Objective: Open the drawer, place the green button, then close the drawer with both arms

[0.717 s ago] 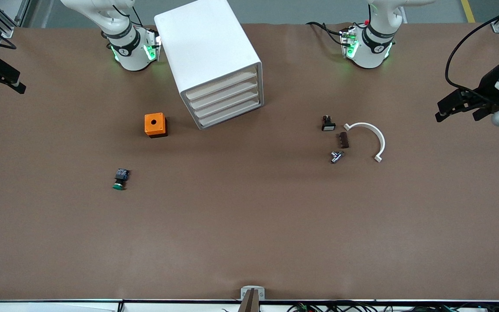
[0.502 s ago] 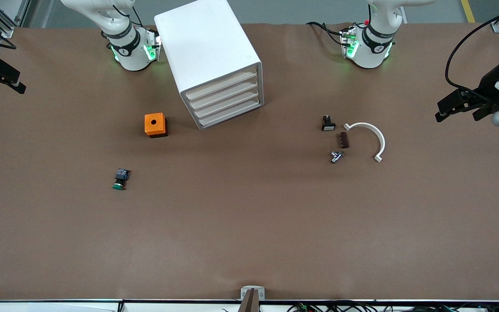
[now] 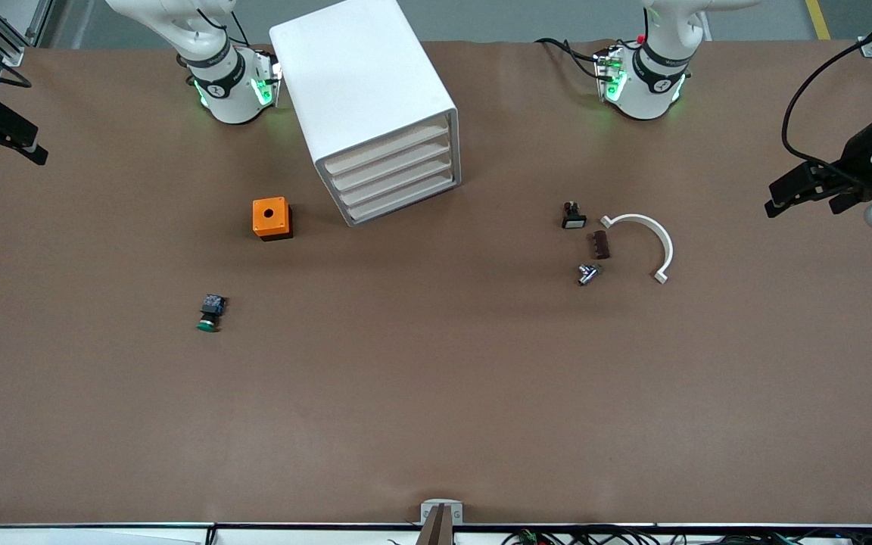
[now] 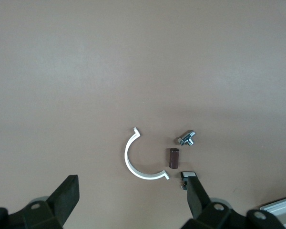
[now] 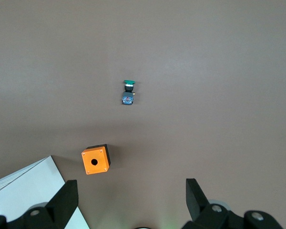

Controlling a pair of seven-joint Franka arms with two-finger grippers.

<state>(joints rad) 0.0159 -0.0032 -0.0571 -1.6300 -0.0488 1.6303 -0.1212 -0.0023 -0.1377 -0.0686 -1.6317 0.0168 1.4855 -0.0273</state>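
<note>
So far nothing done: all four shallow white tray drawers (image 3: 390, 175) sit flush in the tall white round-edged cabinet (image 3: 364, 94). Right gripper (image 3: 4, 136) hangs over the right arm's end of the brown surface (image 3: 436, 393), jaws wide, empty. Tiny green-capped push-button (image 3: 210, 312) lies untouched, nearer the front camera than the orange box with a hole (image 3: 272, 218). Left gripper (image 3: 807, 185), jaws wide and empty, has drifted slightly outward since the earlier frame

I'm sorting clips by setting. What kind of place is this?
Likely a robotics lab bench: two arms bolted to a brown-covered table, with a white drawer cabinet, a button and an orange box laid out.
</note>
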